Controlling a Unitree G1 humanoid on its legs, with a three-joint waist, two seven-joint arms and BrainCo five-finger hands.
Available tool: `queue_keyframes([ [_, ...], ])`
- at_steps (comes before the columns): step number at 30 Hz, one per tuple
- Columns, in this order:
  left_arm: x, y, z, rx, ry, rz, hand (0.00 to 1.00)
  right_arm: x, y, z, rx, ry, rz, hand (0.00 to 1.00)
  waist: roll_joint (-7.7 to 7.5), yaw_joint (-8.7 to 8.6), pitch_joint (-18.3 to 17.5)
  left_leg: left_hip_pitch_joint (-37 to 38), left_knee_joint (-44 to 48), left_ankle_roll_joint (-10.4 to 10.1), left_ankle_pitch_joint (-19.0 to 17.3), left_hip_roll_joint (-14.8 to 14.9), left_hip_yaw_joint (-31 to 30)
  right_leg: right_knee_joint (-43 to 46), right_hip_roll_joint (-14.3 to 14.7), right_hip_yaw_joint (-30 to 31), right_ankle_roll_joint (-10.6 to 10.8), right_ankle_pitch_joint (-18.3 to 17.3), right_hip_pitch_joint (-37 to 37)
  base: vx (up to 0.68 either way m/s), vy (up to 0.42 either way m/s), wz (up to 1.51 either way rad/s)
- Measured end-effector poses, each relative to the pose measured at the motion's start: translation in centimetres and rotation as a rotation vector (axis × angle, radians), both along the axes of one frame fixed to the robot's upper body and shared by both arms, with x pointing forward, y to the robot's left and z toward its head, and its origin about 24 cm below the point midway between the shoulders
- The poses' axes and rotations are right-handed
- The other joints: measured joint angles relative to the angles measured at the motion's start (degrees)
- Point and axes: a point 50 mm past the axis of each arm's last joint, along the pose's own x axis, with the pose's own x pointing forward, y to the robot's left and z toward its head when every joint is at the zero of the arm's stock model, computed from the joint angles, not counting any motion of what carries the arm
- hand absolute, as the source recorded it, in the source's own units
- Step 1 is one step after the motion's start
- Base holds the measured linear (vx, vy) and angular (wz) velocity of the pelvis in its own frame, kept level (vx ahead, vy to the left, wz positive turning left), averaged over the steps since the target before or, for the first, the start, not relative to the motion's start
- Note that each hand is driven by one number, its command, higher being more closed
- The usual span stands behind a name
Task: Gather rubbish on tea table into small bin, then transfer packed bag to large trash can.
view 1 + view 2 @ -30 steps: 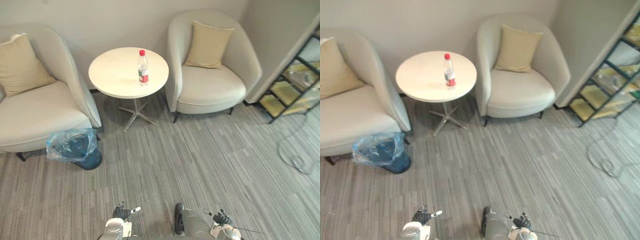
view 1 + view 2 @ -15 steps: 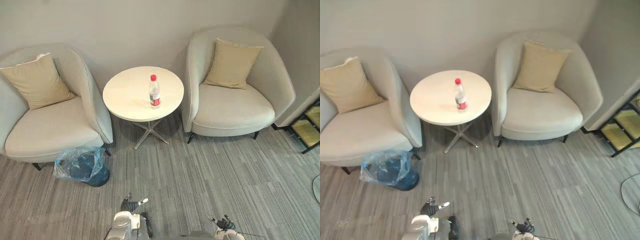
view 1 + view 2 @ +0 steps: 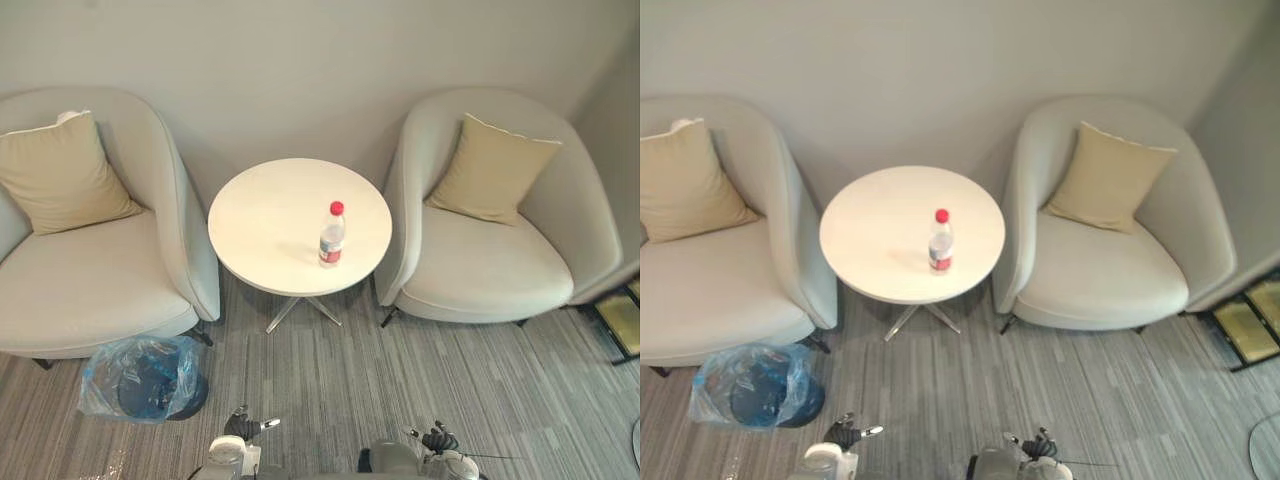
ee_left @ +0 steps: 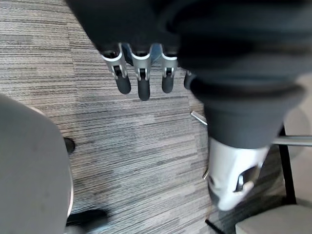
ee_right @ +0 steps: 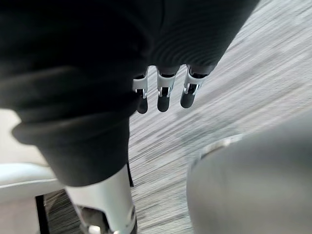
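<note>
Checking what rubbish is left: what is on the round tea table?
One upright red-capped plastic bottle stands on the tea table, right of centre; the patch behind it is covered.

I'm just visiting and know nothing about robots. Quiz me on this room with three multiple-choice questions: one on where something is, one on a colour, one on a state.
1. Where is the small bin?
A. on the round table
B. on the floor beside the left armchair
C. on the right armchair

2. What colour is the cap of the bottle?
A. green
B. red
C. yellow

3. How is the bottle placed?
A. lying on its side
B. held in a hand
C. standing upright on the table

Answers:
1 B: the blue-bagged bin sits on the carpet at that chair's front corner.
2 B: the cap shows red.
3 C: it stands on the tabletop, while the left hand and right hand hang open, low over the floor.
</note>
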Motion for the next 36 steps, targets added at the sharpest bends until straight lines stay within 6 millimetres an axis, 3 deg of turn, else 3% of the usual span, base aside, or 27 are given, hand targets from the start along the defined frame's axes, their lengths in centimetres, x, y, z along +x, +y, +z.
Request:
queue_keyframes([
  [1, 0.0, 0.2, 0.0, 0.007, 0.000, -0.003, 0.00, -0.3, 0.1, -0.1, 0.006, 0.007, -0.004, 0.00, -0.88, -0.02, -0.28, 0.86, 0.05, -1.55, -0.95, -0.68, -0.99, -3.56, -0.03, 1.61, -1.25, 7.57, 0.16, 0.42, -0.181, 0.35],
  [2, -0.2, -0.7, -0.2, -0.017, 0.014, 0.004, 0.00, -0.1, -0.7, 0.1, -0.011, 0.000, -0.006, 0.00, 1.87, -0.04, -0.70, 1.72, 0.13, -2.85, -1.84, 1.25, -2.29, -1.29, 1.47, 0.47, -1.78, 6.25, 0.47, 0.41, -0.166, 0.27],
  [3, -0.3, -1.4, -0.3, -0.035, 0.016, 0.005, 0.00, -0.2, -1.2, 0.1, -0.023, 0.004, -0.004, 0.00, 3.50, 0.06, -1.31, 1.43, 0.52, -3.33, -1.48, 2.19, -2.88, -1.55, 1.94, -0.12, -2.63, 5.46, 0.75, 0.47, -0.192, 0.22],
  [6, 0.2, -2.6, -0.3, -0.068, 0.005, 0.014, 0.00, -0.4, -1.7, 0.1, -0.027, 0.004, -0.035, 0.00, 5.06, -0.44, -0.95, 1.54, 3.45, -5.50, -0.07, 3.86, -4.35, -3.11, 2.26, -3.18, -3.39, 3.24, 4.81, 0.31, -0.155, 0.42],
  [8, 0.9, -3.0, 0.0, -0.079, -0.018, 0.004, 0.00, -0.8, -1.5, 0.0, -0.021, 0.018, -0.047, 0.00, 4.22, -0.56, -0.38, -0.33, 10.53, -7.01, 0.90, 4.60, -3.87, -5.94, 2.08, -4.45, -3.67, 2.51, 9.13, 0.22, -0.132, 0.52],
  [9, 1.2, -3.0, 0.2, -0.079, -0.034, -0.001, 0.00, -0.9, -1.3, -0.1, -0.014, 0.020, -0.052, 0.00, 3.01, -0.15, 0.27, -2.98, 16.89, -6.89, -0.13, 5.68, -2.85, -8.25, 1.71, -4.66, -3.89, 2.33, 11.62, 0.12, -0.082, 0.41],
  [12, 1.7, -3.2, 0.4, -0.078, -0.053, -0.016, 0.00, -1.0, -1.1, -0.2, -0.007, 0.023, -0.074, 0.00, 2.87, -0.10, 0.43, -8.60, 17.84, -5.14, -5.41, 6.24, -0.13, -10.62, 1.15, -5.33, -3.79, 2.34, 13.73, 0.08, 0.009, 0.18],
  [14, 1.8, -3.1, 0.5, -0.071, -0.058, -0.025, 0.00, -1.0, -1.2, -0.2, -0.010, 0.024, -0.076, 0.00, 3.01, -0.09, 0.50, -11.59, 11.64, -4.48, -4.26, 5.02, -0.50, -10.25, 0.25, -5.11, -2.38, 1.86, 14.47, 0.05, 0.127, -0.02],
  [16, 1.9, -3.0, 0.5, -0.063, -0.060, -0.039, 0.00, -1.0, -1.5, -0.1, -0.025, 0.029, -0.066, 0.00, 3.92, 0.42, 0.29, -11.21, 7.34, -4.97, 0.93, 3.98, -0.66, -8.46, 0.37, -2.41, -0.39, 0.69, 14.55, 0.06, 0.175, -0.29],
  [20, 1.3, -1.8, 0.3, -0.026, -0.039, -0.048, 0.00, -0.8, -0.7, -0.2, -0.018, 0.029, -0.042, 0.00, 2.23, 0.24, -0.46, -10.03, 3.15, -3.09, 2.20, 1.27, 0.70, -11.10, -1.58, -0.79, 1.38, 1.66, 14.51, 0.06, 0.149, -0.15],
  [25, 1.1, -1.4, 0.3, 0.006, -0.024, -0.099, 0.00, -0.1, -0.6, 0.2, -0.069, 0.015, 0.033, 0.00, 2.19, 0.28, -0.64, -7.43, -1.64, -2.12, 4.06, -0.92, 0.71, -12.64, -2.68, -0.23, 1.77, 1.78, 14.71, 0.09, 0.069, 0.02],
  [28, 1.1, -1.2, 0.3, 0.029, -0.025, -0.118, 0.00, 1.3, -0.8, 1.5, -0.134, -0.074, 0.098, 0.00, 2.18, 0.23, -0.72, -7.45, -2.40, -2.07, 4.38, -1.04, -0.22, -13.29, -2.54, -0.24, 1.77, 1.78, 14.72, 0.08, -0.008, 0.01],
  [32, 0.9, -1.3, 0.3, 0.051, -0.019, -0.162, 0.00, 4.0, -2.5, 5.6, -0.298, -0.299, 0.179, 0.00, 1.98, -0.10, -1.04, -7.48, -3.87, -1.99, 5.45, -1.04, -0.97, -14.04, -2.30, 0.10, 1.67, 1.86, 14.59, 0.05, -0.028, -0.06],
  [36, 0.7, -1.3, 0.2, 0.058, -0.018, -0.177, 0.00, 5.1, -3.3, 8.6, -0.419, -0.437, 0.226, 0.00, 1.32, -0.33, -1.67, -7.75, -4.09, -2.09, 5.99, -0.88, -2.38, -15.44, -1.97, 0.21, 1.24, 2.55, 14.82, 0.02, -0.032, -0.03],
])
